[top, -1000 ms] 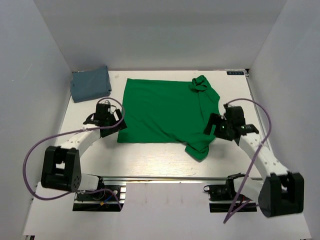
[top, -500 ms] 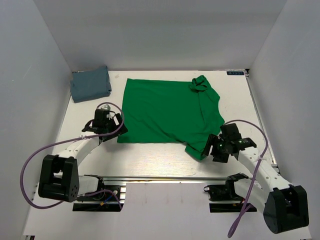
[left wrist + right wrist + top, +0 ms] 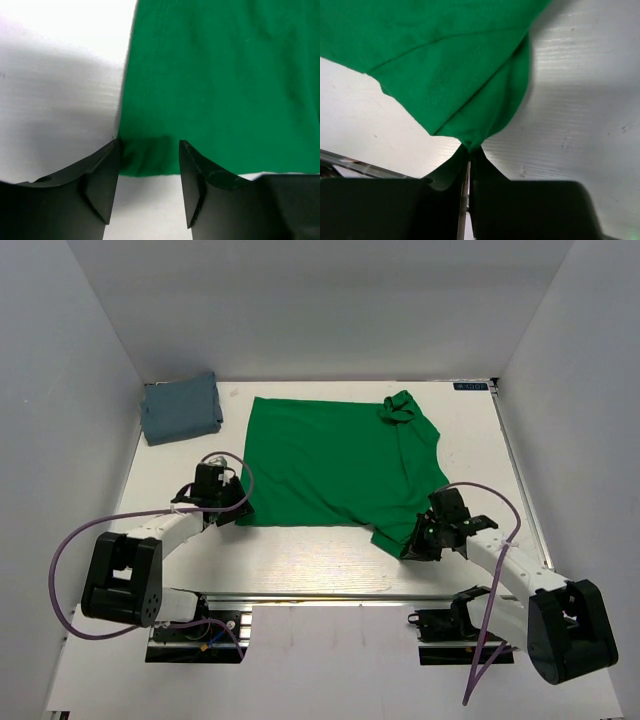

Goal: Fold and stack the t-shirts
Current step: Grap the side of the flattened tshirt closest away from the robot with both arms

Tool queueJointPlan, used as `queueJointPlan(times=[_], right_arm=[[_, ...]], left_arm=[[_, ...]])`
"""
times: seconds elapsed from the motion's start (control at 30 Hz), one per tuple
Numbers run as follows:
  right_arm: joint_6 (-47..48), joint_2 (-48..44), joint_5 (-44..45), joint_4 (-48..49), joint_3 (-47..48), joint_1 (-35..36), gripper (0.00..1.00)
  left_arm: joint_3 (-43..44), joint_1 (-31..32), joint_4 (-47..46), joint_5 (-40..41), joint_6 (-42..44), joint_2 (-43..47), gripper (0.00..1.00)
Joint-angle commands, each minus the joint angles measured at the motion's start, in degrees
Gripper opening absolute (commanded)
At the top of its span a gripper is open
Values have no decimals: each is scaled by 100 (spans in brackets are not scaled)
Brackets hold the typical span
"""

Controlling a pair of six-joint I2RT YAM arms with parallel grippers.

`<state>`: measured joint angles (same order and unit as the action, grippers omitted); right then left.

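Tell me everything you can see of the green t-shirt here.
The green t-shirt is plain, bright, soft-looking cloth, spread mostly flat on the white table, with its far-right corner bunched up. The right gripper pinches the tip of what looks like its near-right sleeve. The left gripper straddles its near-left hem corner, jaws apart.

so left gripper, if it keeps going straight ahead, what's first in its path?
The green t-shirt: its near corner lies between the fingers of the left gripper, then more cloth ahead. Contact is unclear.

No legible text; small dark label (image 3: 472,386) on the table (image 3: 300,562) unreadably tiny
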<state>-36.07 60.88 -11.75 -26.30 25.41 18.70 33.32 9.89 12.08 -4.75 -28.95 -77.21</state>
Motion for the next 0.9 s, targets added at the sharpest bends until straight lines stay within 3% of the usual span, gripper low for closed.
queueJointPlan(times=[0.0,0.07,0.13,0.17,0.2,0.23,0.3,0.33,0.4,0.5,0.8,0.83,0.87], right_arm=[[-128,-32,111,57,323,37,0],[-75,-225,199,-163,464,37,0],[65,-305,243,-1012,1017,37,0],[100,-279,269,-1591,1210,37,0],[135,-261,287,-1902,1804,29,0],[266,-226,252,-2801,2036,37,0],[338,-121,24,-3317,2884,20,0],[486,-68,-333,-4033,3108,11,0],[522,142,-372,-4478,3878,11,0],[497,126,-520,-4893,4243,-15,0],[189,214,-171,-4893,3296,2,0],[162,153,-161,-4893,3147,20,2],[101,100,-161,-4893,2624,20,11]], left_arm=[[-115,74,-285,-237,12,-144,59],[-115,74,-285,-237,12,-224,51],[-176,74,-214,-157,12,-224,41],[-177,74,-214,-157,12,-224,28],[-255,74,-284,-157,64,-224,0],[-343,74,-346,-271,65,-163,0],[-466,74,-530,-333,117,-102,0],[-467,74,-583,-412,118,-14,0],[-537,74,-584,-412,118,118,0],[-590,74,-531,-203,118,460,0],[-590,74,5,423,118,1401,0],[-590,74,5,484,118,1454,0],[-590,74,5,484,118,1454,0]])
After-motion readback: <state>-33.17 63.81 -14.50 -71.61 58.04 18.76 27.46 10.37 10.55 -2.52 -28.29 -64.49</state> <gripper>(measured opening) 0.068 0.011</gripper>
